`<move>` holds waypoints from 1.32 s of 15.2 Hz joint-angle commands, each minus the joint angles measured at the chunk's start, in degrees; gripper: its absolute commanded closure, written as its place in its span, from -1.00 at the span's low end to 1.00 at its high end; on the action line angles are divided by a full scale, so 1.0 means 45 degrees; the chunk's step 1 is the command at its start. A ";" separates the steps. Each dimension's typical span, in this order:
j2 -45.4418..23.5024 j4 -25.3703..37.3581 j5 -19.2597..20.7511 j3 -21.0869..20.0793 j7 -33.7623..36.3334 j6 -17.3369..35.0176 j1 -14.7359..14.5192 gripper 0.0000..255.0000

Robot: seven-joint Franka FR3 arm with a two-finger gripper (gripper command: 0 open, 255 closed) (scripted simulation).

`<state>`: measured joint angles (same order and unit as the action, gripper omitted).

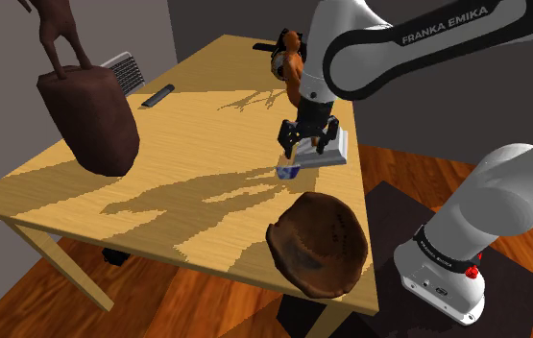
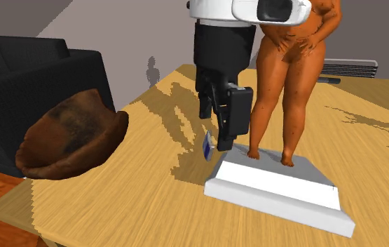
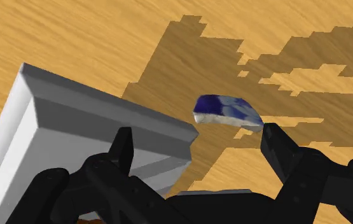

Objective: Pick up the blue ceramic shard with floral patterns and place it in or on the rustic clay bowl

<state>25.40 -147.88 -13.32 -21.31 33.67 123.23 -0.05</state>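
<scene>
Jaws wide apart and empty, the gripper (image 3: 198,135) hovers over the blue shard (image 3: 227,111) lying on the table (image 3: 73,32) beside the grey plinth (image 3: 92,121); best to centre on it (it sits off-centre between the jaws) before closing

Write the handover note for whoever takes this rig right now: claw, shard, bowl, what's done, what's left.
Claw: open, low over the table, one finger on each side of the shard, not clasping it.
Blue-and-white shard: on the wooden table, close beside the grey base of the orange figurine.
Brown bowl: at the table's edge, apart from the shard.
Done: approach only; the claw is lined up on the shard.
Left: close on the shard, lift it, carry it to the bowl, release. Mind the grey base next to one finger.
</scene>
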 commanded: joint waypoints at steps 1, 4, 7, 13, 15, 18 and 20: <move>-0.0941 0.0123 -0.0182 -0.0492 0.0885 0.0873 0.0033 -1.00; -0.1430 -0.0002 -0.0175 -0.0648 0.1123 0.1495 0.0032 -1.00; -0.1834 -0.0243 -0.0103 -0.0662 0.1210 0.2127 -0.0059 -1.00; -0.2203 0.0115 0.0429 -0.0847 0.1597 0.6063 0.0064 -1.00; -0.2254 0.1034 0.0967 -0.1001 0.2112 0.3036 0.0260 -1.00; -0.2898 0.2684 0.1603 -0.1175 0.2754 -0.1269 0.0385 -1.00; -0.3070 0.2768 0.1680 -0.1210 0.2842 -0.1580 0.0387 -1.00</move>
<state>12.18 -136.25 -6.18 -26.60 45.95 118.51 1.64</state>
